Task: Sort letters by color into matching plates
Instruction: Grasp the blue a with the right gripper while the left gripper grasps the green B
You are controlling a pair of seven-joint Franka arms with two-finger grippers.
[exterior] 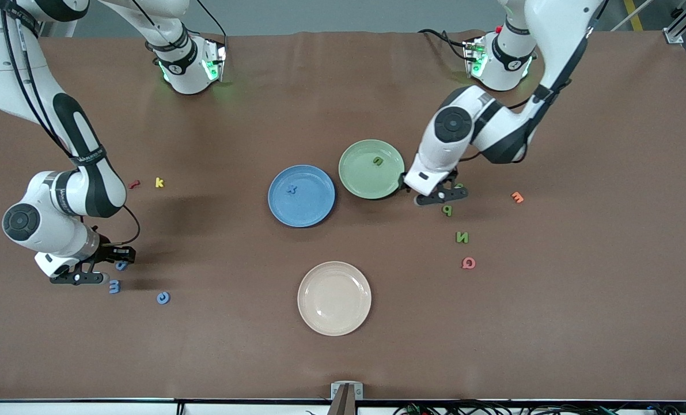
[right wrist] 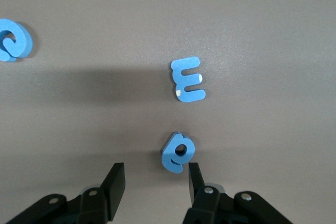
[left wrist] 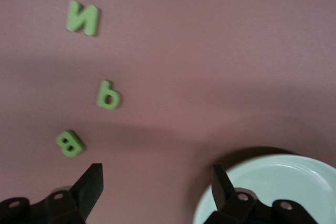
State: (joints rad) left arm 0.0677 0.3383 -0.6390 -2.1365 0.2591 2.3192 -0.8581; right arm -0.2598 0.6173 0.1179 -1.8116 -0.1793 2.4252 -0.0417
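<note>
Right gripper [right wrist: 155,179] low over table, fingers apart, empty; blue e [right wrist: 179,152] lies just off one fingertip, blue E [right wrist: 188,79] near.
Left gripper [left wrist: 157,182] fingers wide apart, empty, between green plate [left wrist: 273,182] and green B [left wrist: 70,142].

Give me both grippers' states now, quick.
Left gripper: open, empty, beside the green plate.
Right gripper: open, empty, at a blue letter.

Left tool [left wrist: 157,182] agape; right tool [right wrist: 155,179] narrower
</note>
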